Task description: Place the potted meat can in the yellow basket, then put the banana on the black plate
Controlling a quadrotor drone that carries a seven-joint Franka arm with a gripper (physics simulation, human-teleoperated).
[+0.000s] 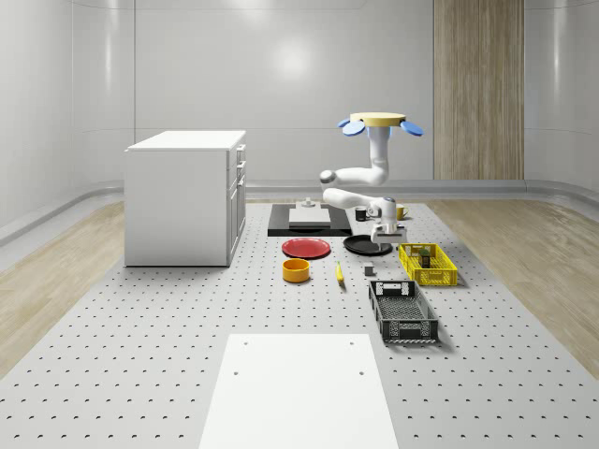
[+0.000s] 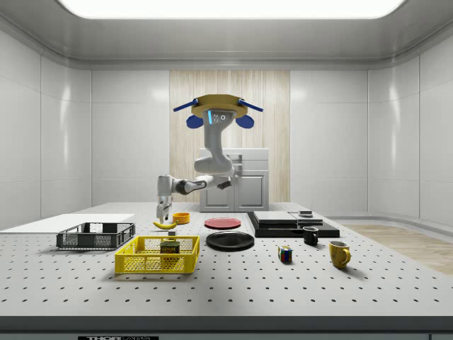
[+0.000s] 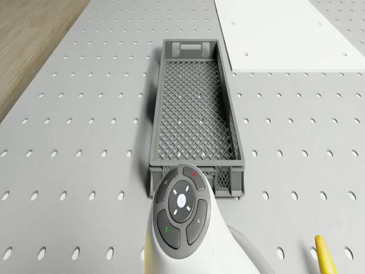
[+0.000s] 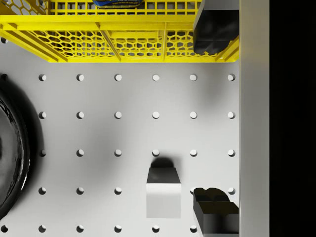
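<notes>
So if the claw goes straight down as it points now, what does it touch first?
Probably the bare table, between the yellow basket and the small grey block; the open claw hangs below the hovering drone.

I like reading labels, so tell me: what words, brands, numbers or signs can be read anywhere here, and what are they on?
"SPAM", just legible in yellow: on the potted meat can standing inside the yellow basket.
Small red and green marks on the button pad of the arm's wrist: coloured signs, not letters.
White print on the dark strip along the table's front edge: too small to read.
</notes>
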